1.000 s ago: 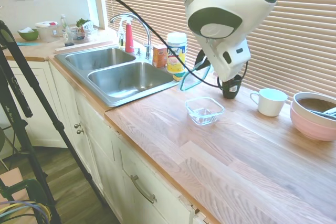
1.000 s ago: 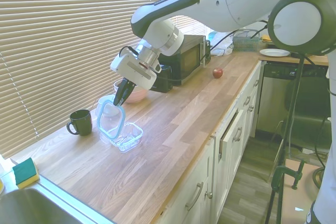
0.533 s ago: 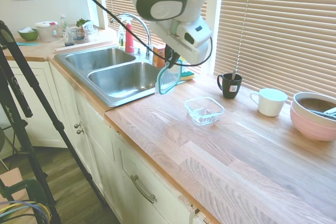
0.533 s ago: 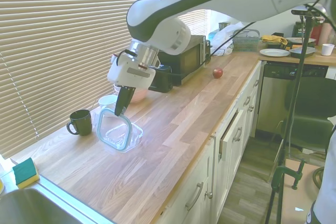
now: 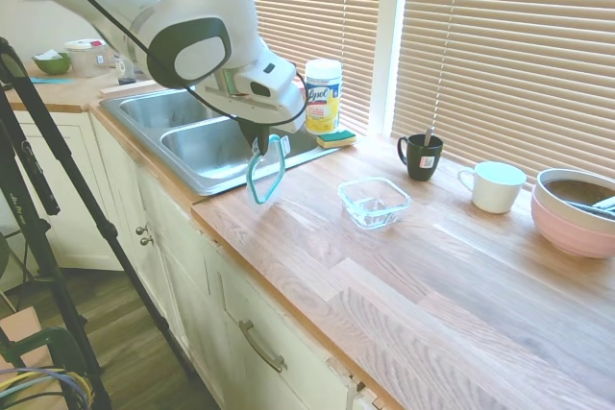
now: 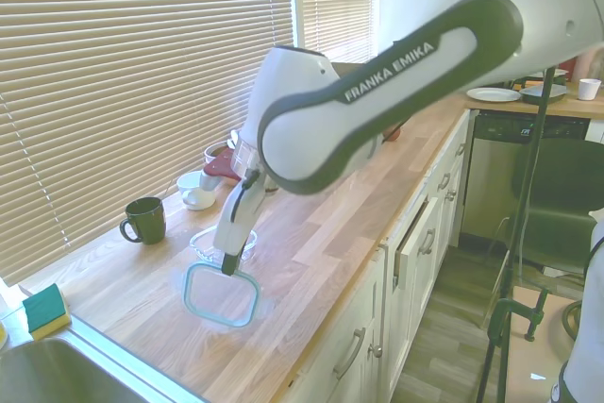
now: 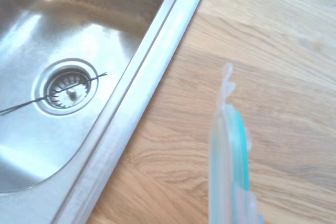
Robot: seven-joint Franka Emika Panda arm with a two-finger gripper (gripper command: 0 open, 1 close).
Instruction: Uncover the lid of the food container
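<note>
The lid [image 5: 266,169], clear with a teal rim, hangs on edge just above the wooden counter, close to the sink's rim. My gripper [image 5: 260,142] is shut on the lid's top edge. From the other side the lid [image 6: 221,293] hangs low over the counter under the gripper [image 6: 228,267]. In the wrist view the lid [image 7: 231,156] shows edge-on over the wood. The food container [image 5: 374,202], a small clear glass dish, stands uncovered and empty on the counter, apart from the lid; it also shows behind the arm [image 6: 203,242].
A double steel sink [image 5: 216,141] lies beside the lid, its drain [image 7: 65,86] close by. A dark mug [image 5: 420,156], a white cup [image 5: 495,185] and a pink bowl [image 5: 574,210] stand along the window. A wipes canister [image 5: 323,95] and sponge [image 6: 43,310] sit by the sink.
The arm has swung the lid away from the container toward the sink and lowered it close to the counter. The container has stayed where it was.
</note>
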